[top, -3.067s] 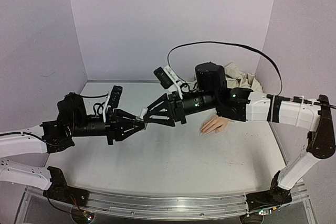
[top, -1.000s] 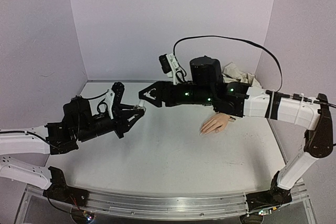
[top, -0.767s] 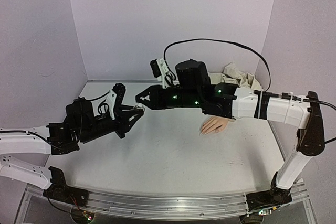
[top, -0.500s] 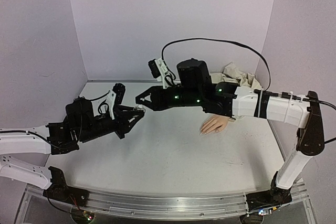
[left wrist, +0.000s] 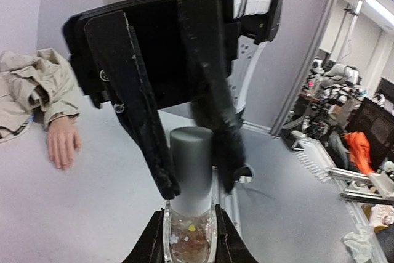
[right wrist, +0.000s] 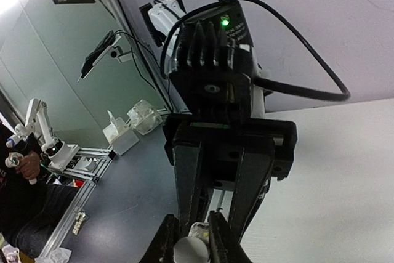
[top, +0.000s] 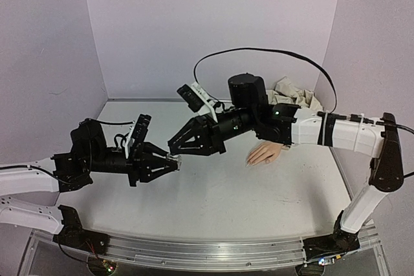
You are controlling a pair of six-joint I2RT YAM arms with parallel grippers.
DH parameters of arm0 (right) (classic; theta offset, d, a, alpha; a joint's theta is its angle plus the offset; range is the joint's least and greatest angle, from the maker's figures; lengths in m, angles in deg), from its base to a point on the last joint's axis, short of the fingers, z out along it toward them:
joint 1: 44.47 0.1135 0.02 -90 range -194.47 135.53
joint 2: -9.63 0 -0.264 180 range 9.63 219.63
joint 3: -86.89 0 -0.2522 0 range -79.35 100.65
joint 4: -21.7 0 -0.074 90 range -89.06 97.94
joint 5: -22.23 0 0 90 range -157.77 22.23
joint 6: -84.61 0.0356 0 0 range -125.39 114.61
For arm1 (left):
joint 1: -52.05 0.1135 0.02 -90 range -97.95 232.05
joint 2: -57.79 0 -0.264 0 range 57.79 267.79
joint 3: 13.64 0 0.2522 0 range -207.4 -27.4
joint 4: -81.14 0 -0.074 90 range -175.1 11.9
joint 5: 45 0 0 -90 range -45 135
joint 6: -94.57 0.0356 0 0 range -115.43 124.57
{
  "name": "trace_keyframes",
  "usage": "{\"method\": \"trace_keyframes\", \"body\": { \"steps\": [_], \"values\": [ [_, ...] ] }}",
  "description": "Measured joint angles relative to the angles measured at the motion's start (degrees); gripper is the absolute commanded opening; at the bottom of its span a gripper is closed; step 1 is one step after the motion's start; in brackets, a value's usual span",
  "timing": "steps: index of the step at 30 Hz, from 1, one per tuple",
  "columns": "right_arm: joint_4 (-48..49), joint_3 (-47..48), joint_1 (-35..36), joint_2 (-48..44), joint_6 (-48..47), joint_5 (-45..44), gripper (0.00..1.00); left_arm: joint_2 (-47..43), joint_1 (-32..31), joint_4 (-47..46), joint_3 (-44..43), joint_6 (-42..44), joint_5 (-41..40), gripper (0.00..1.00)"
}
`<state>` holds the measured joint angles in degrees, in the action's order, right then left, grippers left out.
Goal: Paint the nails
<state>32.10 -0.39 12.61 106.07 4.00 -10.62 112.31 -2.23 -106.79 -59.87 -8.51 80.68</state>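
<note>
Now the right fingers (left wrist: 143,140) are down on the grey cylindrical cap (left wrist: 191,164), pinched narrow onto it from both sides; a second ago they were already narrow, right at the cap by the left fingers, so this is not a fresh grab. Left fingers (left wrist: 152,246) have not changed grip: clamped narrow on the small clear bottle (left wrist: 188,241) with flecks inside, cap pointing at the right arm; the left arm has shifted a little toward the front of the white table (top: 226,205). Both arms meet in mid-air left of centre; bottle is off the table.

Pale pinkish-tan mannequin hand (top: 265,154) lies palm down at the right rear, well apart from the bottle, wrist in a crumpled beige jacket sleeve (top: 294,95); nails (top: 250,161) are too small to judge, no paint visible on them.

My read: cap still on, so we're at the unscrew step, painting not started; next needs a twist from the right with the left holding firm; risk is the bottle slipping or tipping in the pinch.
</note>
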Motion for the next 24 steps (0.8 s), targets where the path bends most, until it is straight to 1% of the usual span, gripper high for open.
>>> {"method": "trace_keyframes", "body": {
  "steps": [1, 3, 7, 11, 13, 15, 20, 24],
  "values": [
    [-0.55, -0.55, 0.11, -0.46, 0.5, -1.9, 0.69, -0.42, -0.02, 0.24, 0.52, 0.94, -1.84, 0.0],
    [-3.08, -1.46, 0.24, -2.14, 1.29, -8.92, 0.74, -1.25, 0.11, 0.74, 1.62, 2.47, -8.13, 0.0],
    [-5.9, -1.53, 0.5, -5.86, 6.03, -26.69, 0.74, -1.6, -2.05, 1.49, 1.9, 5.75, -22.18, 0.0],
    [-6.16, -1.22, 0.5, -6.8, 12.81, -37.92, 0.68, -0.96, -4.66, 2.21, 1.88, 7.8, -33.42, 0.0],
    [-6.86, -0.79, 0.61, -6.08, 15.06, -41.16, 0.65, -0.28, -4.83, 2.21, 1.86, 8.46, -36.81, 0.0],
    [-7.41, 0.68, 0.92, -4.33, 16.98, -43.43, 0.65, 0.5, -4.94, 2.23, 1.84, 8.7, -39.69, 0.0],
    [-8.17, 4.26, 2.16, 0.26, 19.39, -45.0, 0.64, 2.82, -5.22, 2.27, 1.2, 8.81, -43.28, 0.0],
    [-8.33, 6.67, 2.75, 3.41, 20.37, -44.81, 0.52, 3.82, -5.49, 2.27, 0.55, 8.81, -44.3, 0.0]
  ]
}}
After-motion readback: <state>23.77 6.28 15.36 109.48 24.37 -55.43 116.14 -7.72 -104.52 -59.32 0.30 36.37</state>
